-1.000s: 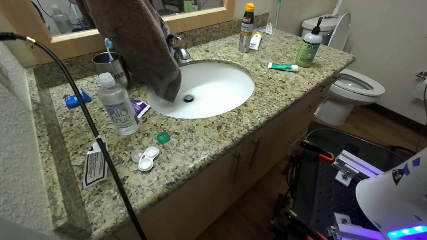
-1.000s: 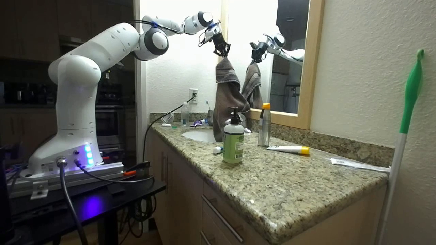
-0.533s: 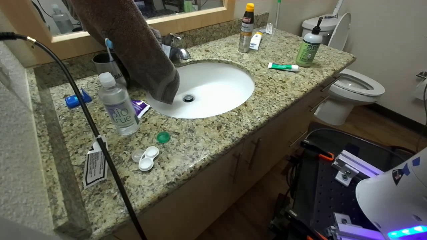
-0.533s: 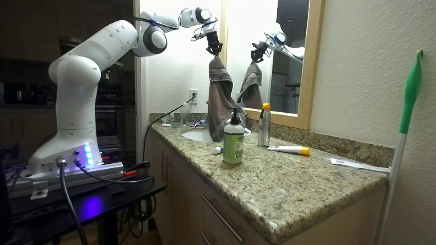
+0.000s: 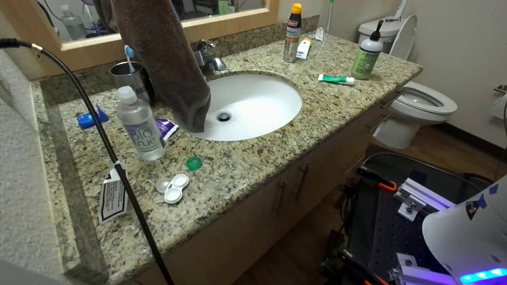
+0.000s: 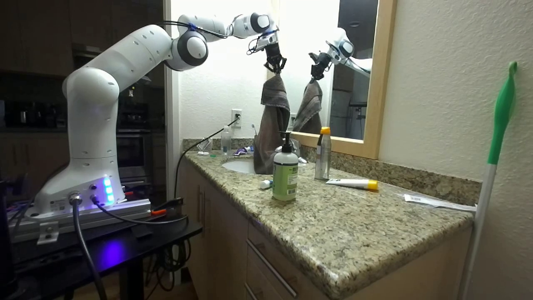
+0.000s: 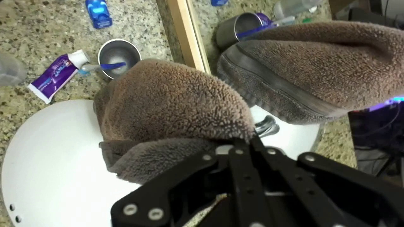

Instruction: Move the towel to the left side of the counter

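Brown towel [image 5: 164,63], in gripper [image 6: 277,71]; sink [image 5: 257,101] below

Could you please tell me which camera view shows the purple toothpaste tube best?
The wrist view: it shows the purple toothpaste tube whole, cap included. In an exterior view, the Biotrue bottle covers part of it; in an exterior view, the tube looks small.

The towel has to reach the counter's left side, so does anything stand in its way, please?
Yes: left of the towel are the cup, purple tube and bottle, which a low sweep might knock.
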`<state>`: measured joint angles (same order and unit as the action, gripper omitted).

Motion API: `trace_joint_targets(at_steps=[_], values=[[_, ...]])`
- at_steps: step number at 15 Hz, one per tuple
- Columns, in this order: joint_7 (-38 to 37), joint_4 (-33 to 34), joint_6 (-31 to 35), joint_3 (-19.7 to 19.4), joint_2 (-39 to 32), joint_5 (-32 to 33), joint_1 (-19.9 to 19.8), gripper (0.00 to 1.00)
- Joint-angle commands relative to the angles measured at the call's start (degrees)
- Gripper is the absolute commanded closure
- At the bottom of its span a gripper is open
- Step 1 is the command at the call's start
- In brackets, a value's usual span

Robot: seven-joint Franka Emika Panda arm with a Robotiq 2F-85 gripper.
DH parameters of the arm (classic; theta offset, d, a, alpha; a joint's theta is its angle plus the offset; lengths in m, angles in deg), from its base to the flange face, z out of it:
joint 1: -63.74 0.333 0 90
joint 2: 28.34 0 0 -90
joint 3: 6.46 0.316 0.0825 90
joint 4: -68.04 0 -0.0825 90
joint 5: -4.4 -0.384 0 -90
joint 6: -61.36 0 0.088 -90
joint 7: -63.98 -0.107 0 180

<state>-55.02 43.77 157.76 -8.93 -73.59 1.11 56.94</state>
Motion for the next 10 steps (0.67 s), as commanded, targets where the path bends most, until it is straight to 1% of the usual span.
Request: trace_joint_targets(at_steps=[1,2,3,5,6,7,10], values=[[-8.43,-1.87,2.93,-1.12,-0.58,-0.69,-2.80,0.99],[-11.51,4.61,0.04,-1.58,-4.60,-0.90,-3.44,0.99],[-14.45,-2.10,2.92,-1.68,-1.12,-0.46,-3.60,0.99],[-20.68,-2.02,3.04,-2.09,-1.50,-0.43,-4.06,0.99],[-24.04,4.85,0.47,-2.41,-5.15,-0.68,-4.40,0.99],[-26.95,-1.46,3.63,-2.48,-1.35,-0.41,-4.35,0.99],[-35.54,-0.54,5.36,-3.25,-0.24,0.02,-4.57,0.99]])
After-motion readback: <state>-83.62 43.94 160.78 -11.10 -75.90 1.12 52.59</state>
